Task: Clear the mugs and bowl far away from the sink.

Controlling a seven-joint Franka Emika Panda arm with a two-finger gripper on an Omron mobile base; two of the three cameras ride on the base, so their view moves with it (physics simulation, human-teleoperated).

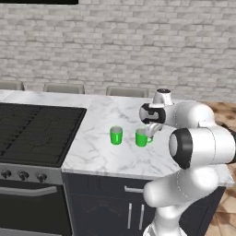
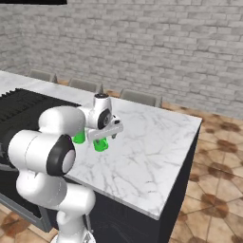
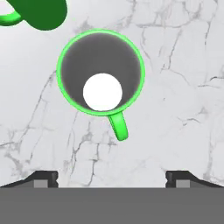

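the gripper (image 3: 112,177) is hanging above the marble counter (image 1: 101,156) with its two dark fingertips (image 3: 43,178) standing wide apart and nothing between them. in the hand view it is looking straight down into one green mug (image 3: 101,72), which is standing upright on the counter, its grey inside and white bottom showing and its small handle pointing toward the fingertips. the fingertips are standing apart from the mug and are not touching it.

in the left base view this mug (image 1: 143,138) is sitting just below the white hand, partly covered by it. the second green mug (image 1: 116,135) is standing upright near it on the left, apart from it, toward the black stove (image 1: 32,133). part of the second mug (image 3: 37,13) is also showing at the top left corner of the hand view.

in the right base view the arm is covering most of both mugs; the one under the hand (image 2: 100,144) is showing as a green patch below the gripper (image 2: 105,134).
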